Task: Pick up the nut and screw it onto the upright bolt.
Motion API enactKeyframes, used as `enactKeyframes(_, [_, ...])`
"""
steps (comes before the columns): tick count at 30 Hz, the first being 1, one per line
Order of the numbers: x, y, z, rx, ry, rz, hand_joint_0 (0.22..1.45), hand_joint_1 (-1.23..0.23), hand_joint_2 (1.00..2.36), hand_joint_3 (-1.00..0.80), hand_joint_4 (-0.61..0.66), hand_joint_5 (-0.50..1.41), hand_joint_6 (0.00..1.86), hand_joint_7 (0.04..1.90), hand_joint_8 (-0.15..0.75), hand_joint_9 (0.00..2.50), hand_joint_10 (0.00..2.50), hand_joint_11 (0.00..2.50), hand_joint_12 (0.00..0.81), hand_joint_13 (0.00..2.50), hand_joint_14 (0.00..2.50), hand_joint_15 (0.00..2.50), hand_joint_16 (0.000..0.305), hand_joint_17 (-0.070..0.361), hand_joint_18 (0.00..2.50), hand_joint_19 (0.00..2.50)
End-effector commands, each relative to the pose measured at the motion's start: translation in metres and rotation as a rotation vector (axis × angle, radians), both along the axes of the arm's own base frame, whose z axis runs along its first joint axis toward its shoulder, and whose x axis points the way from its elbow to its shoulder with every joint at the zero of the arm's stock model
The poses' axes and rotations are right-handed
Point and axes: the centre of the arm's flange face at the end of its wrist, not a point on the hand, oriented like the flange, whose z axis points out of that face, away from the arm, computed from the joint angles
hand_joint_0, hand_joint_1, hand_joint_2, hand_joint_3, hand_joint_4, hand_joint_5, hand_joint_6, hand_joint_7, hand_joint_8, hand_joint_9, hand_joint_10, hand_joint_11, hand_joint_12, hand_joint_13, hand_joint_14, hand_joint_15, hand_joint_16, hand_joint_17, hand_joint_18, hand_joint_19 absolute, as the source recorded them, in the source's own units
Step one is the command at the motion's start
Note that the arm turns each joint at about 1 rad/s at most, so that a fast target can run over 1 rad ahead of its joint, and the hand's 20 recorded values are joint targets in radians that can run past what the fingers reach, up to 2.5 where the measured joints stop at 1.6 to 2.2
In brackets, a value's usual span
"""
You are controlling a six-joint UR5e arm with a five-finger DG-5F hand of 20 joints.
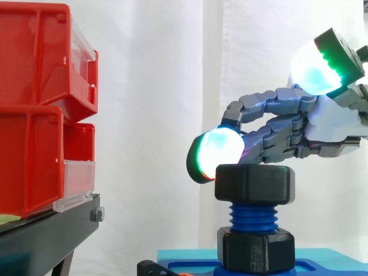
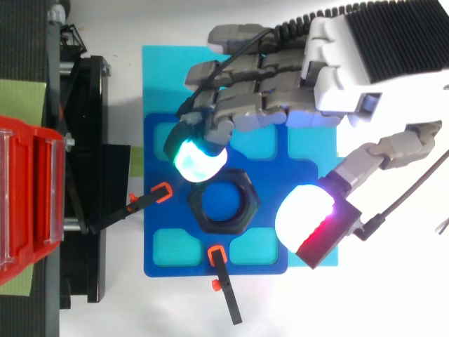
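Right up front, the hand's (image 2: 335, 70) thumb pad (image 2: 305, 217) glows white with a red edge; it is lifted high in the side view and hangs off to one side of the bolt, apart from it. Near it, a black clamp with an orange tip (image 2: 223, 281) bears on the front edge of the blue plate (image 2: 168, 246), which lies on a pale blue sheet (image 2: 163, 70). At the middle of the plate the blue bolt (image 1: 253, 217) stands upright, a lower black nut (image 1: 256, 248) at its foot. The nut (image 1: 255, 184) sits level on the bolt's top, with bare threads showing between it and the lower one. Just behind, a finger pad (image 1: 217, 154) glowing cyan and green rests against the nut's upper far corner, on the bin side. The hand grasps nothing: its fingers are loosely bent, and only that pad touches the nut. A second clamp (image 2: 144, 203) reaches in from the bin side. Farther off, red bins (image 1: 34, 109) are stacked on a black stand (image 1: 46, 236), and behind it all hangs the white curtain (image 1: 155, 86).
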Motion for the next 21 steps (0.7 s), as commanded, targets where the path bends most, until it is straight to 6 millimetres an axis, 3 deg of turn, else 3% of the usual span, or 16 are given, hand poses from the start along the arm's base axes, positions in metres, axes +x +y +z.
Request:
enactKeyframes(1, [-0.002, -0.006, 0.000, -0.009, 0.001, 0.005, 0.48, -0.20, 1.00, -0.50, 0.27, -0.07, 0.50, 1.10, 0.267, 0.47, 0.00, 0.00, 0.336, 0.32, 0.00, 0.00, 0.044, 0.099, 0.08, 0.00])
enactKeyframes(11, [-0.005, -0.016, -0.001, -0.023, 0.010, 0.008, 0.49, -0.22, 1.00, -0.50, 0.21, -0.02, 0.51, 1.25, 0.265, 0.56, 0.00, 0.00, 0.323, 0.38, 0.00, 0.00, 0.041, 0.092, 0.13, 0.00])
enactKeyframes(21, [-0.011, -0.023, -0.005, -0.037, 0.047, -0.002, 0.50, -0.26, 1.00, -0.50, 0.16, 0.04, 0.50, 1.27, 0.217, 0.81, 0.00, 0.00, 0.289, 0.52, 0.00, 0.00, 0.035, 0.080, 0.27, 0.00])
